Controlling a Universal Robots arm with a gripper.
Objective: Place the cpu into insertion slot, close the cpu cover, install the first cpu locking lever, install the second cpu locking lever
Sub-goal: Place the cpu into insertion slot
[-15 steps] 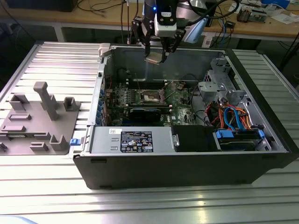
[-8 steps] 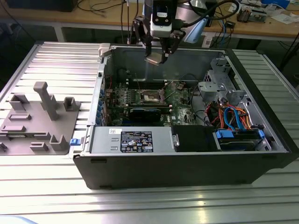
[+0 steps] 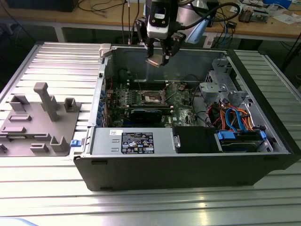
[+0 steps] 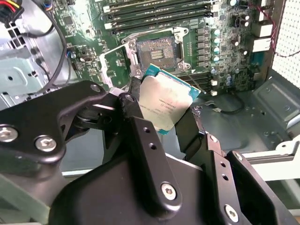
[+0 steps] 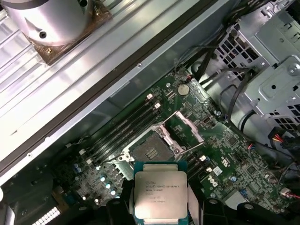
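Well above the insertion slot (image 5: 151, 151) — jaws clamp the cpu (image 5: 160, 197) by its edges.

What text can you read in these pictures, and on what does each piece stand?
cpu, held by the gripper: printed lines on its metal top, too small to read.
Black label on the grey metal box: print too small to read.
White sticker beside it: likewise unreadable.

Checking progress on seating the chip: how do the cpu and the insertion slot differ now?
The cpu has a silver-grey metal top; the insertion slot is a dark recess. The cpu hangs in the gripper above the motherboard; the insertion slot lies in the board, empty, the cpu cover open. Both are square.
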